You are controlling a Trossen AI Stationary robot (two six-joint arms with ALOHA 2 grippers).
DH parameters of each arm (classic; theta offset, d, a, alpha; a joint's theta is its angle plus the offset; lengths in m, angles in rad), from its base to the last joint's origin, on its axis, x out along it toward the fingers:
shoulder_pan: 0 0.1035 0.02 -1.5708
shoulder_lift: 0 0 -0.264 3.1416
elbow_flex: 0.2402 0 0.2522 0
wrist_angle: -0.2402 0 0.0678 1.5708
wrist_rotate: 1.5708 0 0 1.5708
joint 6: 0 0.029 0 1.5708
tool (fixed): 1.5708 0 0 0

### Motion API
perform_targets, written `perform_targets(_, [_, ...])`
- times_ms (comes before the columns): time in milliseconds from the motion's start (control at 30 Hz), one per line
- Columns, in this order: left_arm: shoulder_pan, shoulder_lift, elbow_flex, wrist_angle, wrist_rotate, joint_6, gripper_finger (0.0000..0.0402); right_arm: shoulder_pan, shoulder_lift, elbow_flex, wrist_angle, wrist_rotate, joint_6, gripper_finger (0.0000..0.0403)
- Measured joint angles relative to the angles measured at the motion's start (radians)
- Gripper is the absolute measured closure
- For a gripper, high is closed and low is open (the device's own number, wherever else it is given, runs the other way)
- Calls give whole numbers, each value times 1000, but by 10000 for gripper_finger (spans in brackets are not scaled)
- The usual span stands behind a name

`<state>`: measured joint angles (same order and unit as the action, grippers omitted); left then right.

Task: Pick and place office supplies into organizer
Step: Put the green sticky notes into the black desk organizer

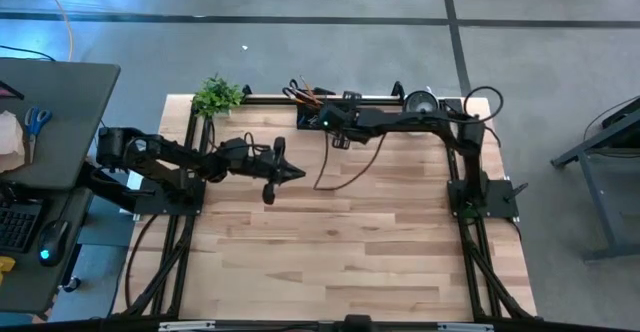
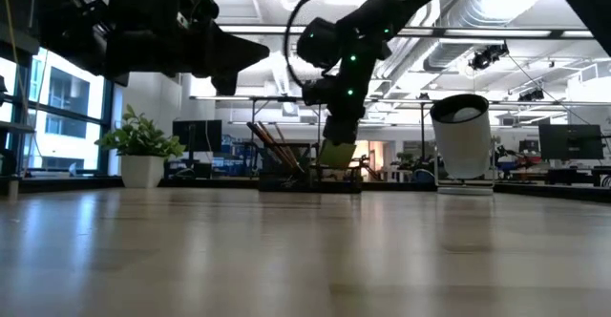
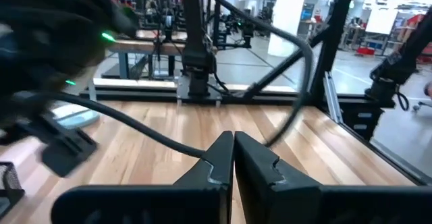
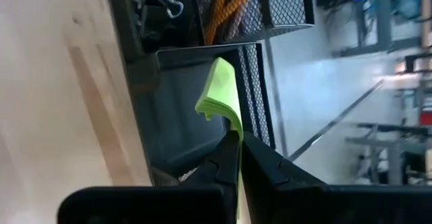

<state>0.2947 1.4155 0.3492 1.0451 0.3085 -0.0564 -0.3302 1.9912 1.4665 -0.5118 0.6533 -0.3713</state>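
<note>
High view: right gripper (image 1: 335, 124) over the organizer (image 1: 312, 118) at the worktop's far edge; left gripper (image 1: 292, 173) mid-table, empty, jaws together. Right wrist view: fingers pinched on the lime-green sticky-note pad (image 4: 221, 96) above a mesh compartment of the organizer; orange pencils (image 4: 231, 5) alongside.

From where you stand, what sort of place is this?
Probably a robotics lab in an open workshop hall: two dark arms on a wooden table, exposed ceiling ducts, and a side desk with a keyboard.

High view looks straight down; low view level across the table (image 1: 330, 242); both share the organizer (image 2: 310, 179).
</note>
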Motion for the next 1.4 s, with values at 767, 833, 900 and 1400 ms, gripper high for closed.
perform_targets(767, [0, 0, -11, -2, 6, 3, 401, -76, 25, 52, -66, -214, 83, 323])
perform_targets(833, [0, 0, -10, -3, 6, 4, 401, -76, 25, 52, -67, -250, 84, 315])
perform_targets(900, [0, 0, -11, -3, 6, 4, 399, -75, 25, 52, -71, -279, 87, 310])
perform_targets(1400, [0, 0, -11, -23, 5, 26, 399, -88, 25, 51, -190, -638, 107, 334])
